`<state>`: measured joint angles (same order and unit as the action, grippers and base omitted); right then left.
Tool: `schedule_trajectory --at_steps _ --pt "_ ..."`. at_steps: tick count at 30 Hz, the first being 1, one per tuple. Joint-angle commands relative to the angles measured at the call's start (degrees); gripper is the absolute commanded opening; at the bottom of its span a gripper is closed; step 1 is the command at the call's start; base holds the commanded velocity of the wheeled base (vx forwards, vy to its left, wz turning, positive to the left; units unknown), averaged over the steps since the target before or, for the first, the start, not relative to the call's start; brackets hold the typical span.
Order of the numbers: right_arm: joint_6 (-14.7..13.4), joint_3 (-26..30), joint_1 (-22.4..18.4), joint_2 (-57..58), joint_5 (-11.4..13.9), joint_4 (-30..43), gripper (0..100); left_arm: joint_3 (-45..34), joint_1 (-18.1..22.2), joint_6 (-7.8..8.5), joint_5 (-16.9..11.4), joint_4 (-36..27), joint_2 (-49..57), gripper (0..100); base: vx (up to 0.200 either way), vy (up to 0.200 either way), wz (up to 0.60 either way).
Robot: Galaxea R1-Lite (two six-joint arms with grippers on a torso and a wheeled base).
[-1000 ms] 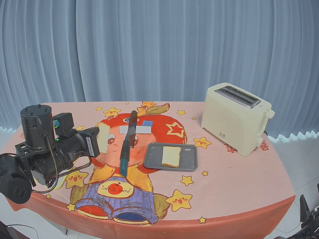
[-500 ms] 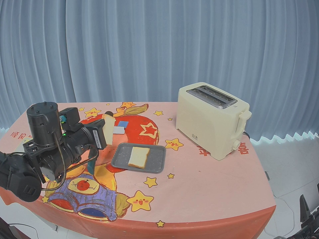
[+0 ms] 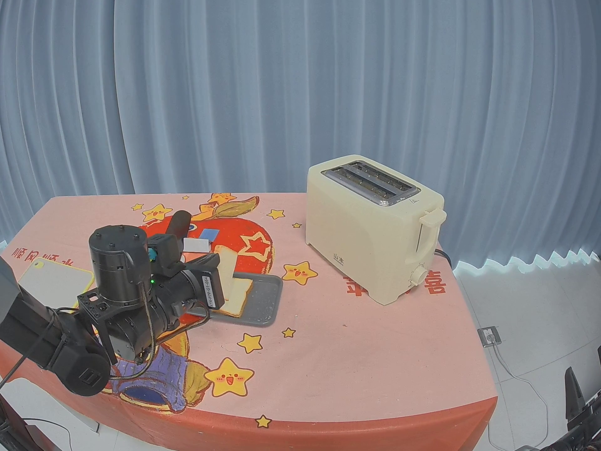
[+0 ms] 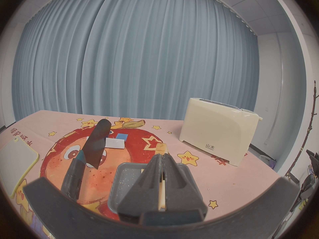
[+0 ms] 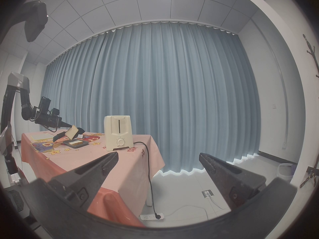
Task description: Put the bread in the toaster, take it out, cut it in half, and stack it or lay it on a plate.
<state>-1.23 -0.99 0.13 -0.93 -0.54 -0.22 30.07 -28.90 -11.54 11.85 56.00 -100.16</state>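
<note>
The left end effector (image 4: pixel 161 165) is closed on a slice of bread (image 3: pixel 228 269) and holds it roughly upright just above the tray (image 3: pixel 266 295), where a second slice (image 3: pixel 244 294) lies flat. The toaster (image 3: pixel 369 233) stands well apart from the held slice, to the robot's right and a little farther back. Its slots (image 3: pixel 370 183) open upward, and their long axis runs slantwise across the table (image 3: pixel 363 358). The coming move probably asks to lower the slice onto the tray, by the slice lying there. The right end effector (image 5: pixel 159 157) is wide open, low beside the table, so the left arm is nearer.
</note>
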Motion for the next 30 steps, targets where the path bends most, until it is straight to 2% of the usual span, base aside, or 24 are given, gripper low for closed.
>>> schedule_trajectory --at_steps 1,10,17,18,22,30 --pt "0.0 0.99 0.04 0.93 0.01 -0.04 100 -0.46 -0.28 -0.06 -0.16 0.07 0.23 0 0.0 0.0 0.0" --pt "0.0 0.99 0.04 0.93 0.01 -0.04 100 -0.81 -0.72 -0.14 -2.53 0.16 -0.13 0 0.0 0.0 0.0" --pt "0.0 0.99 -0.05 0.93 0.01 -0.04 100 -0.54 -0.8 -0.23 -2.71 0.16 -0.48 0 0.0 0.0 0.0" --pt "0.0 0.99 0.04 0.93 0.01 -0.04 100 -0.46 -0.8 -0.41 -2.8 0.16 -0.56 0 0.0 0.0 0.0" --pt "0.0 0.99 0.04 0.93 0.01 -0.04 100 -0.1 -0.89 -3.92 -5.17 0.16 -0.65 0 0.0 0.0 0.0" --pt "0.0 0.99 0.04 0.93 0.01 -0.04 100 -0.63 -0.8 -4.36 -5.35 0.16 -1.97 0 0.0 0.0 0.0"
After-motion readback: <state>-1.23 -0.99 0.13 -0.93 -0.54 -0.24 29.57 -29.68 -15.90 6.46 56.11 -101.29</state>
